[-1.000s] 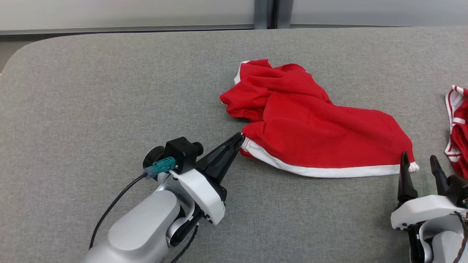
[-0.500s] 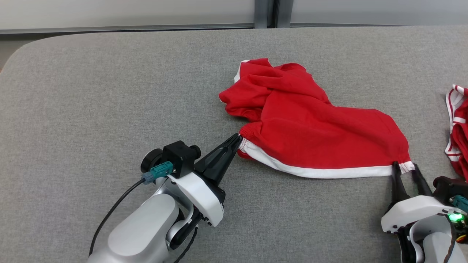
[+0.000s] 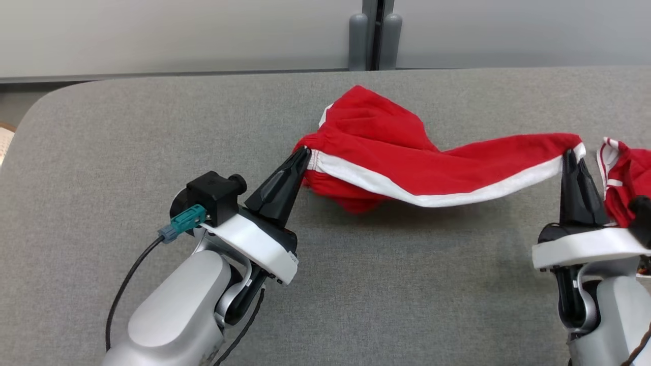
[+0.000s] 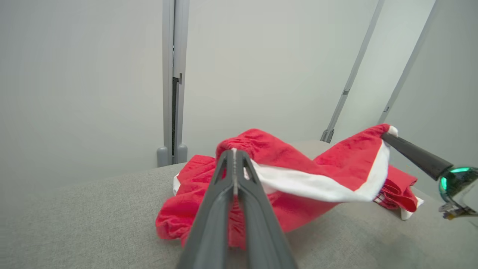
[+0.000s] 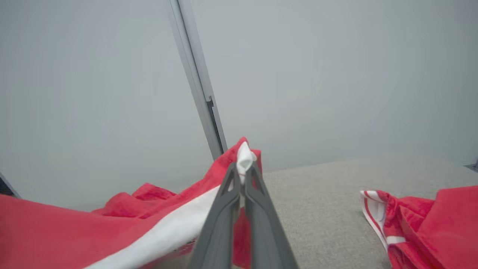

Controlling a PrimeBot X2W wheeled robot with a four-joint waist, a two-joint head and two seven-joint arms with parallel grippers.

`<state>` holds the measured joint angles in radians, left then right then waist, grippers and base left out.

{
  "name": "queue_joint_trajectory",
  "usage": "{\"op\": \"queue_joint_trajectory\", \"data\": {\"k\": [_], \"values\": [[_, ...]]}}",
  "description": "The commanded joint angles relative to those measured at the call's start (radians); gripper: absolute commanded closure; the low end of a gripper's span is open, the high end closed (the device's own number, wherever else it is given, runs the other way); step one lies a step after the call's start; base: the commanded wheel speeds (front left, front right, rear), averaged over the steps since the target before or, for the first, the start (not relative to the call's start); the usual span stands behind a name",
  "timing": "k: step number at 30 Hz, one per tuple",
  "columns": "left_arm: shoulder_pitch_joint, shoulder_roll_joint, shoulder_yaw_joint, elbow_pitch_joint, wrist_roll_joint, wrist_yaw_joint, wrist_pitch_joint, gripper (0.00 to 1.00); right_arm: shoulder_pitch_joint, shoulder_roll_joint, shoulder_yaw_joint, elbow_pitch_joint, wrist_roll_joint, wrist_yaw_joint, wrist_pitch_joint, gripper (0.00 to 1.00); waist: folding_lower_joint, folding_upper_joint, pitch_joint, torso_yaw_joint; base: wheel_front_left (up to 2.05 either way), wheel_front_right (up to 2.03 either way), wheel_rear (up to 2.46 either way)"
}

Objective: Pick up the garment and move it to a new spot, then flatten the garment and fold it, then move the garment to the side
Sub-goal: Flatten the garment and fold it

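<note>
Lifted off the grey counter [image 3: 127,142] since a second ago, the red garment [image 3: 402,162] sags between my raised arms, its far folds resting on the counter. My left claw [image 3: 305,151] is clamped on the gathered waistband. My right claw [image 3: 569,152], open a second ago, now pinches the white-trimmed corner. A second red garment [image 3: 623,178] lies just beside it.

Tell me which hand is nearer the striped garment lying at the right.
Right. The right hand sits just beside the striped garment; the left hand is far off, across the red garment.
</note>
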<state>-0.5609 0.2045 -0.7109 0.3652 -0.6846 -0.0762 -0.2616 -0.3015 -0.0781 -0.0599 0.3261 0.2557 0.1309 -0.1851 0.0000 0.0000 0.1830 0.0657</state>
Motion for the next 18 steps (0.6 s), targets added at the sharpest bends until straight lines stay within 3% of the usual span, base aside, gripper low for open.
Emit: {"op": "queue_joint_trajectory", "data": {"k": [1,4,9,18], "values": [[-0.011,0.010,0.012,-0.020,0.001,0.008,-0.004,1.00,-0.019,-0.014,0.023,-0.040,0.029,0.000,0.011,1.00,0.0000,0.0000,-0.049,-0.013,0.00,0.00,0.00],[-0.028,0.035,0.041,-0.064,-0.013,0.026,0.007,1.00,-0.066,-0.024,0.059,-0.106,0.081,0.000,0.045,1.00,0.0000,0.0000,-0.101,-0.028,0.00,0.00,0.00],[-0.107,0.083,0.085,-0.165,-0.022,0.047,0.073,1.00,-0.182,-0.013,0.033,-0.195,0.103,0.000,0.095,1.00,0.0000,0.0000,-0.174,-0.033,0.00,0.00,0.00],[-0.245,0.147,0.185,-0.355,-0.034,0.145,0.192,1.00,-0.313,0.023,-0.056,-0.366,-0.037,0.000,0.184,1.00,0.0000,0.0000,-0.218,-0.025,0.00,0.00,0.00]]}}
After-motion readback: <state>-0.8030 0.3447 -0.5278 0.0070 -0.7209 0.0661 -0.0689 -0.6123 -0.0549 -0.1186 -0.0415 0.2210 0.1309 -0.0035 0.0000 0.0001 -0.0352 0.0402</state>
